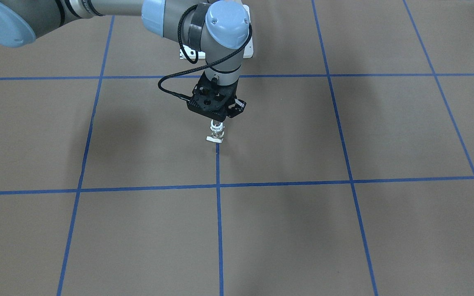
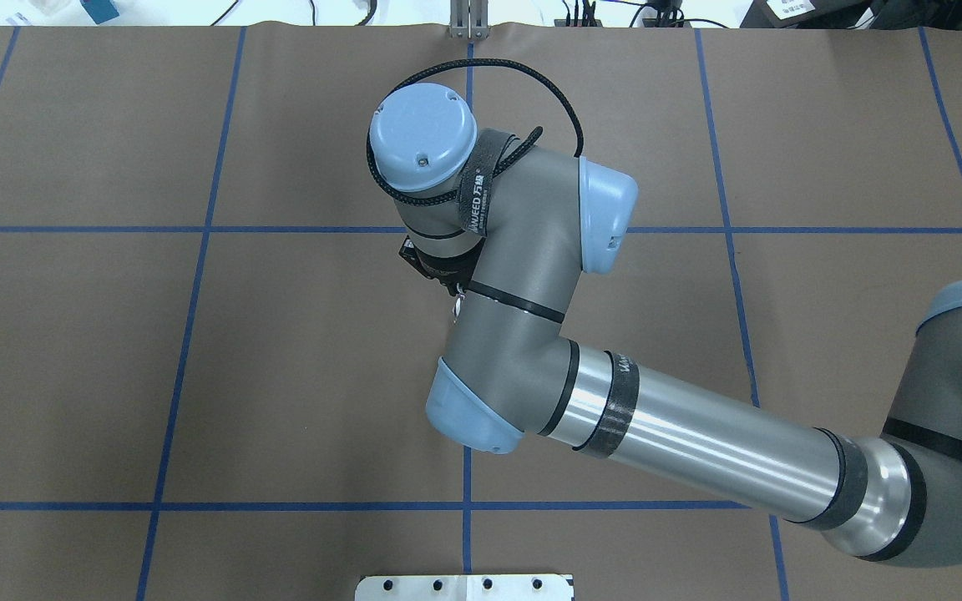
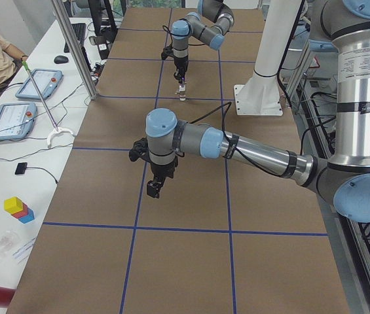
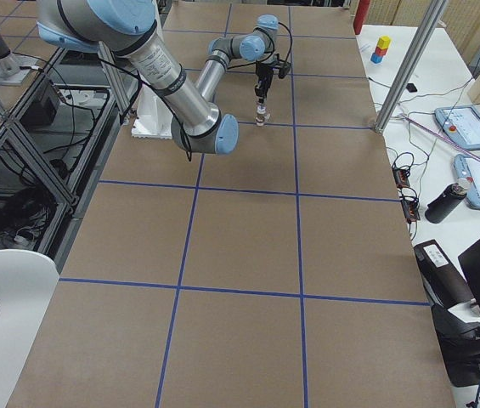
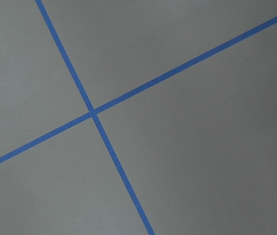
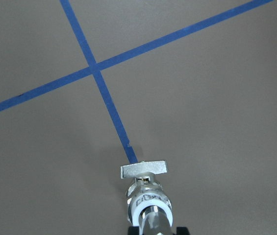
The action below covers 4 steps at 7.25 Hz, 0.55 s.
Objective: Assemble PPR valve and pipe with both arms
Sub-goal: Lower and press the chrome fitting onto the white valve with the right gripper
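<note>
My right gripper [image 1: 216, 121] points straight down over the table's middle and is shut on the PPR valve [image 1: 216, 132]. The valve hangs upright with its flat grey handle [image 6: 144, 169] lowest, well clear of the brown paper. In the right wrist view the valve's white ring [image 6: 148, 208] sits between my black fingertips [image 6: 134, 230], with a shiny silver part, the pipe [image 6: 152, 218], inside the ring. My wrist hides the grip in the overhead view. My left gripper [image 3: 152, 191] hangs over bare paper, far from the valve; it is open.
Brown paper with blue tape grid lines [image 5: 93, 112] covers the table. The white flanged pedestal [image 2: 464, 587] stands at the robot's side of the table. Tablets and coloured blocks [image 3: 18, 208] lie on side benches beyond the paper's edge.
</note>
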Tool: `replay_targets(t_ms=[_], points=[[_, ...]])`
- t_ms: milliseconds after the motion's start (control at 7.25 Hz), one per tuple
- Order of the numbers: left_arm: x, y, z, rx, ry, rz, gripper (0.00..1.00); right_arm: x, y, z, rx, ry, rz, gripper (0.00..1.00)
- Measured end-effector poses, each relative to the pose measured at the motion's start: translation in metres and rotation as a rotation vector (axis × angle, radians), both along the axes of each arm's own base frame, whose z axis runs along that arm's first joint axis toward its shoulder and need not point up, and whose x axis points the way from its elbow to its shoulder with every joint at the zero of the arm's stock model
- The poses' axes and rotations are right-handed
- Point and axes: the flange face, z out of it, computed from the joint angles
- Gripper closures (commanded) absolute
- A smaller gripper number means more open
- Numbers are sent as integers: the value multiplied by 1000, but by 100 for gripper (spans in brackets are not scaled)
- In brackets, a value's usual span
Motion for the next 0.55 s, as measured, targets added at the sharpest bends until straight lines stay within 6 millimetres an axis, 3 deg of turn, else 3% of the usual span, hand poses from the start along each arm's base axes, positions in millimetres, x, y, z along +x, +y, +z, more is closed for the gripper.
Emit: replay_targets(t_ms=[552], points=[[0, 0, -1, 1, 1, 0, 0, -2, 2, 6, -1, 5, -4, 100]])
